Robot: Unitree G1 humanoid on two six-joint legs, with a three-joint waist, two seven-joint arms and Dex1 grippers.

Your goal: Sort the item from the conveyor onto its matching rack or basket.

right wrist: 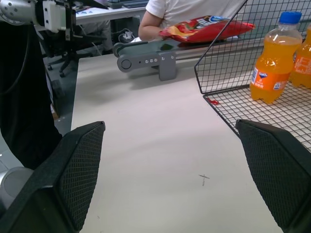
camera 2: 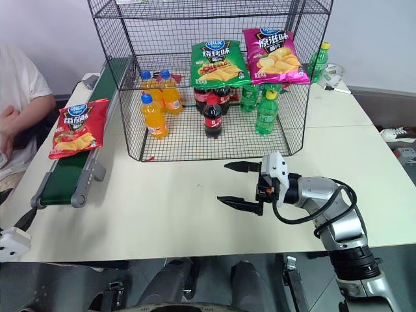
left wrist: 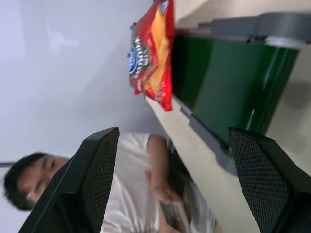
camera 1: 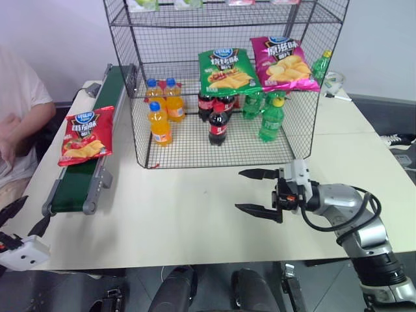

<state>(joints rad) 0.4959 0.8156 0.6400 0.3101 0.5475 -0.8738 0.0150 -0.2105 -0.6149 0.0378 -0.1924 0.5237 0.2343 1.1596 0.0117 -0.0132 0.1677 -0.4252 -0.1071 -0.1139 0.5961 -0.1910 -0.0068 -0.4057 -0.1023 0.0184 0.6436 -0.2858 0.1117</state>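
Red chip bag [camera 1: 87, 136] flat on conveyor [camera 1: 83, 186] at table's left edge; both grippers spread, empty; left gripper [camera 1: 21, 217] should pinch bag's near edge.

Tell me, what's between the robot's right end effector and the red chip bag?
Mostly bare table. In the left eye view nothing lies between the right end effector and the red chip bag, apart from the wire rack's front-left corner and the conveyor rail under the bag.

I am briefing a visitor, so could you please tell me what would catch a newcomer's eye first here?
The tall black wire rack at the table's far side, with green and pink chip bags propped above drink bottles. Next, the red chip bag lying on the green conveyor along the table's left edge. Then the right pincer, open above bare tabletop in front of the rack.
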